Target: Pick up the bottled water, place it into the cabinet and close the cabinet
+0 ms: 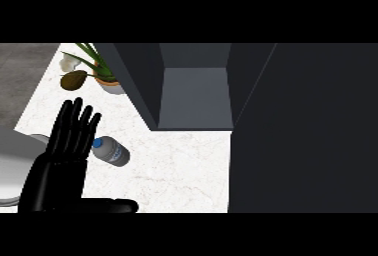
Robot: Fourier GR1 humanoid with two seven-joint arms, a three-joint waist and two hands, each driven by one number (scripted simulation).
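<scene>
Head view of the marble tabletop [177,170]. We see the left hand [55,175] entering from the lower left edge; its fingers [74,127] are straight and slightly spread, pointing up the view, holding nothing; its thumb [111,205] lies flat, pointing toward the view's right. The bottled water [113,151] stands upright on the tabletop, just right of the fingers; its blue cap [97,143] shows at its upper left, close against the outermost finger, though we cannot tell whether they touch. Above and to the right of the bottle stands the cabinet [196,95], open toward us, with dark side walls and a grey interior; nothing shows inside it. A broad dark panel [303,130] fills the view's right side, adjoining the cabinet. At the upper left, near the cabinet's left wall, we note a potted plant [105,75] with long green leaves; it stands well apart from the bottle.
</scene>
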